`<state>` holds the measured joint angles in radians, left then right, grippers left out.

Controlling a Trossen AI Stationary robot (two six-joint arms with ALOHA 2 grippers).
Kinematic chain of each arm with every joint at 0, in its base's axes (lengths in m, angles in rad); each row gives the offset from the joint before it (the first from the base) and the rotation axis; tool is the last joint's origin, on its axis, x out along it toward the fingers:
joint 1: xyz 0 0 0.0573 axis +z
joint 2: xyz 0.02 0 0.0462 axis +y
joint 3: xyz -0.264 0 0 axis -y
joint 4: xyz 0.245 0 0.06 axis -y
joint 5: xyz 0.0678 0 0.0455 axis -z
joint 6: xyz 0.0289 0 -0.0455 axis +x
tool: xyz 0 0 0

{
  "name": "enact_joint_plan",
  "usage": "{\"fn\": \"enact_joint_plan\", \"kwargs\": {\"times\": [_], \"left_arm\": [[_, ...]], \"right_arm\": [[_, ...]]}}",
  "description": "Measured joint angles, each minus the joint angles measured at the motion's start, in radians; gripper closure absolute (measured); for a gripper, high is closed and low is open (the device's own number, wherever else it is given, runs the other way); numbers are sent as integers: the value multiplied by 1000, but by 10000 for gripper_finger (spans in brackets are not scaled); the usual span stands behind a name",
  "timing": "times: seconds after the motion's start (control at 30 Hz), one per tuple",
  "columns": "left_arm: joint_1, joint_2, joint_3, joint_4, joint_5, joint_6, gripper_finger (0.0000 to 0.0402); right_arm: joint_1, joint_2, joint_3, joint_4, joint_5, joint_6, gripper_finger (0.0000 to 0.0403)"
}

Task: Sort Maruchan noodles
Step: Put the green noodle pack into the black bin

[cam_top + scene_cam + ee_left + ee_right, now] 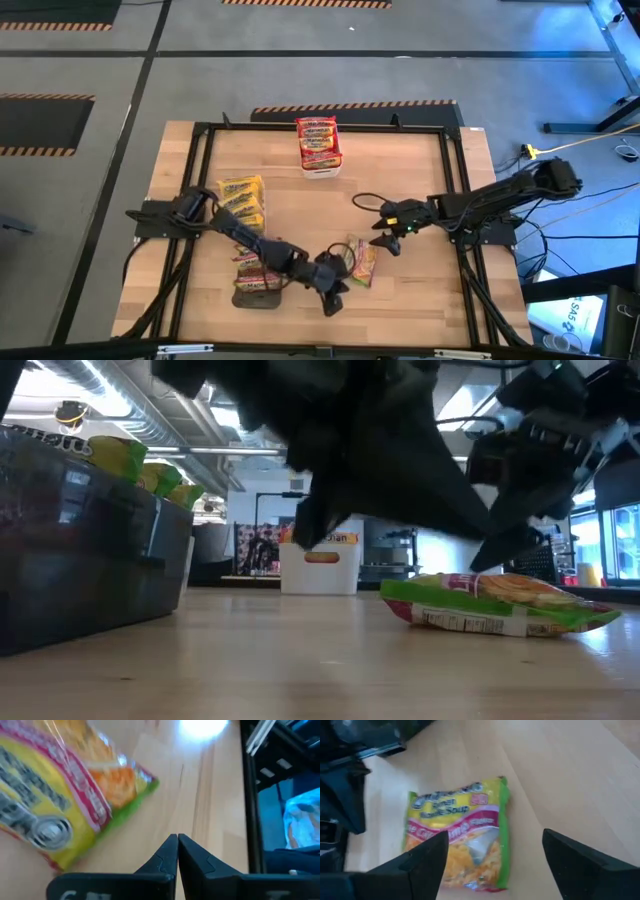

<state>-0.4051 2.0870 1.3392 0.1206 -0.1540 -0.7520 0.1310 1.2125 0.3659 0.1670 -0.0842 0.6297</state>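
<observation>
Green-edged noodle packet [457, 837] flat on bare wood, right hand [492, 862] spread just above, left hand [177, 852] pressed together beside.

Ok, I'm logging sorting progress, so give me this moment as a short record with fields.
loose packet: green-edged noodle packet flat on the table, ungripped
left end effector: shut, empty, beside that packet
right end effector: open, above the table near that packet
white bin: red packets inside
yellow packets: stacked at table's left
dark tray: holds packets
</observation>
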Motion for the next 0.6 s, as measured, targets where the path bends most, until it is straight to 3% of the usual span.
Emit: {"fn": "enact_joint_plan", "kwargs": {"times": [0.23,0.6], "left_arm": [[-17,69,0,13,-22,-72,395],[32,81,1,-69,-145,-87,395]], "right_arm": [[0,164,0,133,-27,2,95],[0,252,1,187,-238,39,106]]}}
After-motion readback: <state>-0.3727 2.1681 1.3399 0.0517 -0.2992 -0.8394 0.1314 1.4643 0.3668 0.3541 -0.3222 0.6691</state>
